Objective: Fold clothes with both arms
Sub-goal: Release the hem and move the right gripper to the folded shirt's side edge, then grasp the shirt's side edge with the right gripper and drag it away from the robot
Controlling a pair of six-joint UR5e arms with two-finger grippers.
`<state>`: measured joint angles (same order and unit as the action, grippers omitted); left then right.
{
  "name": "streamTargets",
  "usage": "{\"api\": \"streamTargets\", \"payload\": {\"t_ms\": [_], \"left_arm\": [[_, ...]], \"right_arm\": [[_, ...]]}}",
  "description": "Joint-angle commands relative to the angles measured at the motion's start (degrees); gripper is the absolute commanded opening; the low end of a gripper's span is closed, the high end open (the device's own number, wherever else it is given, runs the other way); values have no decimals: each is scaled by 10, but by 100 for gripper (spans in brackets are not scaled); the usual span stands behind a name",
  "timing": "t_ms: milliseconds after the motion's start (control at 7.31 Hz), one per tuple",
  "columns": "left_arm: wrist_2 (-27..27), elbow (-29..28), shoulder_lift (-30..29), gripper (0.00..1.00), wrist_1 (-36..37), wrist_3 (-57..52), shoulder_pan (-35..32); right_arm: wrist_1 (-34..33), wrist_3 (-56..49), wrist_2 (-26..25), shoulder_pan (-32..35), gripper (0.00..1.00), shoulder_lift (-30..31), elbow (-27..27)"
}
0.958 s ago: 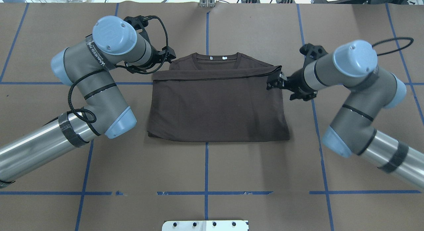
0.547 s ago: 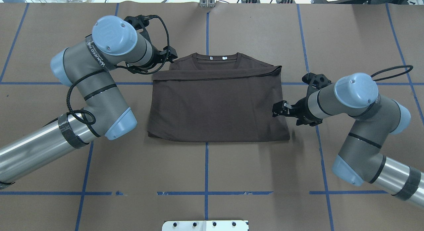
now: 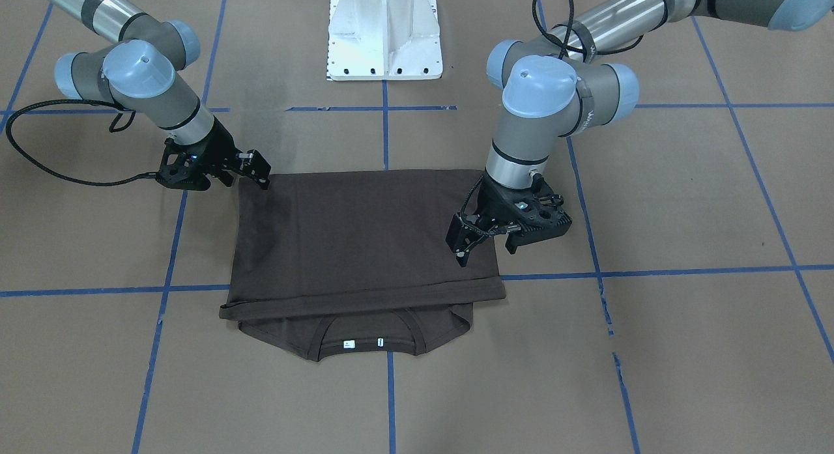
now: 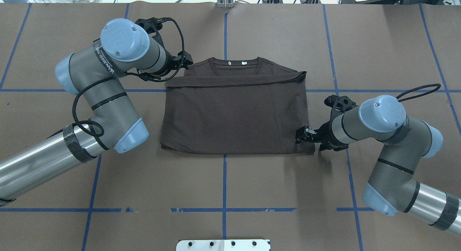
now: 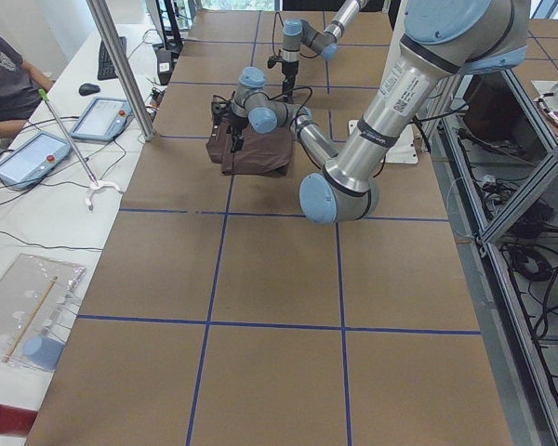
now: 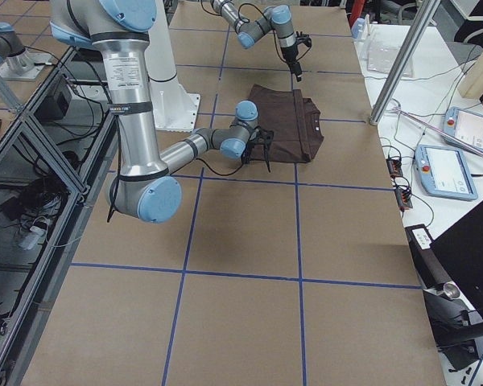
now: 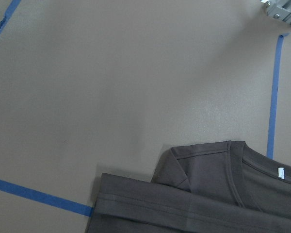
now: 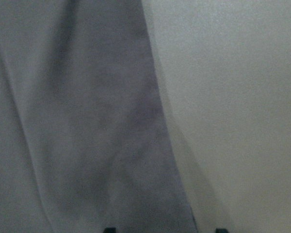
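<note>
The clothes are one dark brown T-shirt (image 4: 234,117) lying flat, its lower half folded up over the chest. The collar (image 4: 236,63) and white neck tags (image 3: 363,342) stay uncovered on the far side. My left gripper (image 4: 185,62) hovers above the shirt's far left shoulder, looks open and holds nothing (image 3: 459,245). Low at the shirt's near right corner sits my right gripper (image 4: 299,135), open. In the right wrist view the shirt's edge (image 8: 136,121) runs between its two spread tips (image 8: 165,229). The left wrist view shows the shoulder and the folded hem (image 7: 223,194) from above.
The table is brown paper crossed by blue tape lines (image 4: 224,179). The white pedestal base (image 3: 384,37) stands at the robot's side. Off the far edge are metal posts (image 5: 121,65), tablets (image 6: 447,169) and a seated person (image 5: 5,74).
My right gripper has travelled from the fold's far right corner down the shirt's right edge to the near right corner. The left arm and the shirt have stayed put.
</note>
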<state>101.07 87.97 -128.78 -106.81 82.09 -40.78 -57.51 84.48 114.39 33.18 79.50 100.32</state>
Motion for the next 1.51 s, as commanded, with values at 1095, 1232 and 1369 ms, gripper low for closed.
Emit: {"api": "streamTargets", "payload": {"t_ms": [1095, 1232, 1369], "left_arm": [[-3, 16, 11, 100, 0, -1, 0], [-4, 19, 12, 100, 0, -1, 1], [-3, 20, 12, 100, 0, -1, 1]], "right_arm": [[1, 0, 15, -175, 0, 170, 179], [1, 8, 16, -224, 0, 194, 199], [1, 32, 18, -257, 9, 199, 209]]}}
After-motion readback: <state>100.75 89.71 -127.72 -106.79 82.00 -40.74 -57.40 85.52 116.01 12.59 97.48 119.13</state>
